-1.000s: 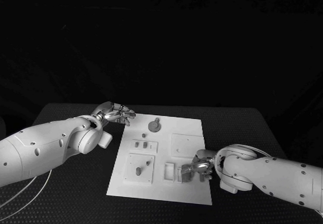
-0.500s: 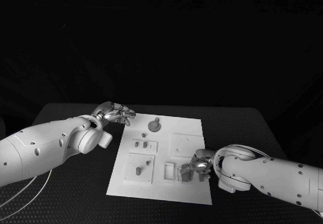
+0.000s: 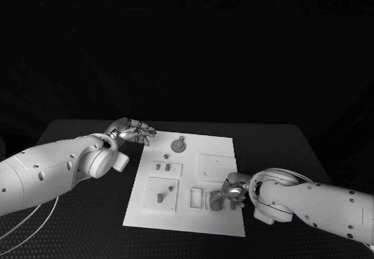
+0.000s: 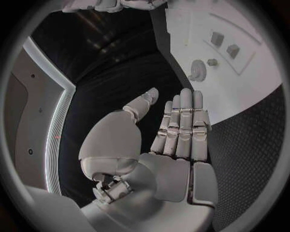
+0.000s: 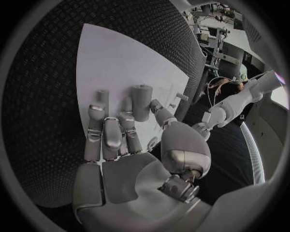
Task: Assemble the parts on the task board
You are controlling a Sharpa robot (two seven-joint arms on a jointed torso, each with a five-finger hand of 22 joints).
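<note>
The white task board lies mid-table. A round gear-like part sits at its far end, two small blocks stand below it, and two separate pegs stand on a raised square plate. My right hand hovers low over the board's near right area and pinches a short grey peg between thumb and fingers, upright above the board. My left hand stays off the board's far left corner, fingers straight, holding nothing. The gear and blocks lie ahead of it.
Black textured table surrounds the board. A raised square plate sits on the board's right side, with narrow slots beside my right hand. A thin cable loops under my left arm.
My right hand has barely shifted over the board's near right area. The left hand has not moved.
</note>
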